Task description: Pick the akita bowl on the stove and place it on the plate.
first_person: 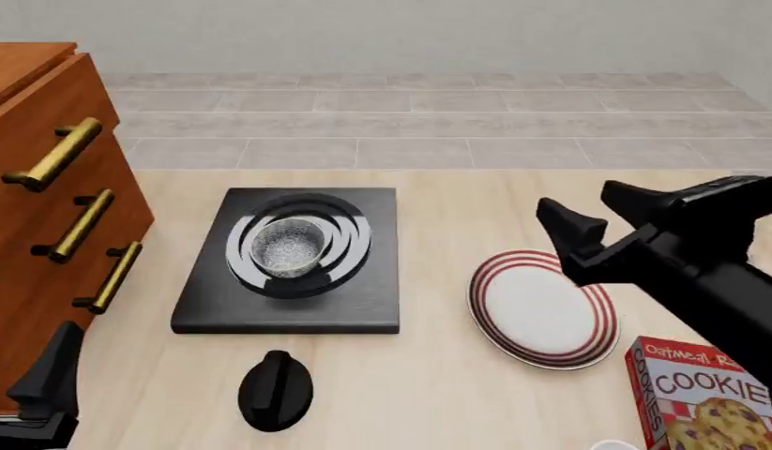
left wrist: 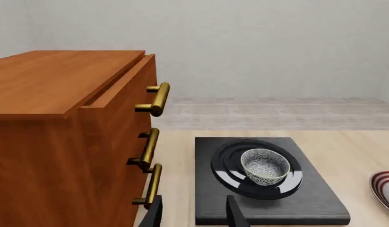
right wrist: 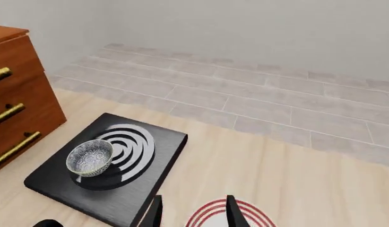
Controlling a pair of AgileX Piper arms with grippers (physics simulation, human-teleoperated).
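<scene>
Akita bowl (first_person: 291, 247): upright, centred on burner rings of stove (first_person: 289, 261). Speckled grey-white outside and inside. Nothing touching it. Also seen in L wrist view (left wrist: 265, 166) and R wrist view (right wrist: 90, 157).
Stove: flat black slab on table (first_person: 423, 384), just right of drawer cabinet (first_person: 41, 216). Silver/black rings under bowl.
Plate (first_person: 542, 307): white w/ red rim stripes, on table right of stove, apart from it. Bare. Only its rim shows in L wrist view (left wrist: 384, 189) and R wrist view (right wrist: 207, 217).
Right gripper (first_person: 598, 230): raised above table, over plate's far edge in front view. Fingers spread apart, holding nothing. R wrist view shows both finger tips (right wrist: 193, 213) w/ a gap between, plate rim below.
Left gripper (left wrist: 193, 213): low, near-left corner of front view by cabinet, well apart from bowl. Fingers parted, nothing between them; wrist cam looks toward stove + bowl.
Knob (first_person: 276, 389): black, round, on table just in front of stove, not touching it.
Cookie box (first_person: 704, 394): red, near-right corner, just beside plate's near-right edge.
Cabinet: wood, three brass handles (first_person: 83, 225), left of stove.
</scene>
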